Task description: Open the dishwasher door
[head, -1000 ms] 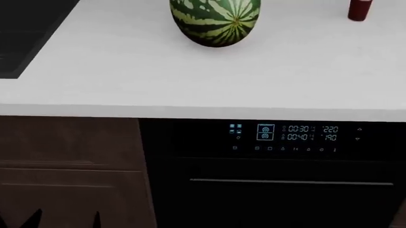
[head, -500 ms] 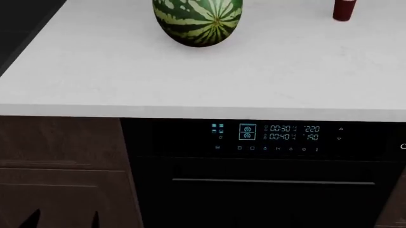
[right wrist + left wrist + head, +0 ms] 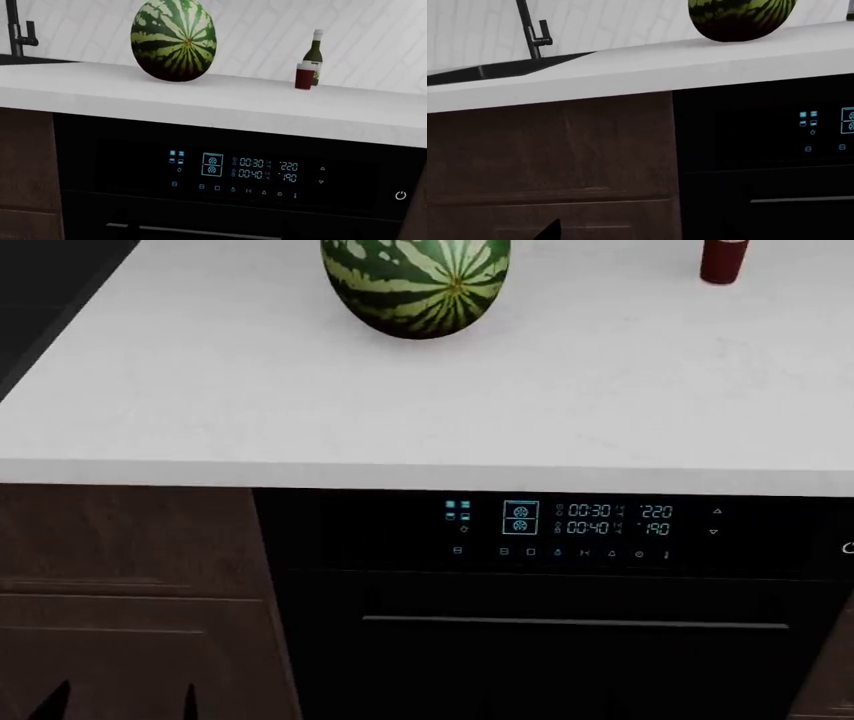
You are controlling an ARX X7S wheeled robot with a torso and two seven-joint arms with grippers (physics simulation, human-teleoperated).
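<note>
The dishwasher door [image 3: 561, 640] is shut, its horizontal handle [image 3: 574, 621] well to the right of the left gripper [image 3: 120, 702], whose jaws' spread cannot be told.

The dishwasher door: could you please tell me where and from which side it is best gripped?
Grip the dishwasher door by its slim silver bar handle, near the bar's middle. Come straight at the front, with one finger above the bar and one below. The bar runs horizontally across the closed black panel, under the control strip.
</note>
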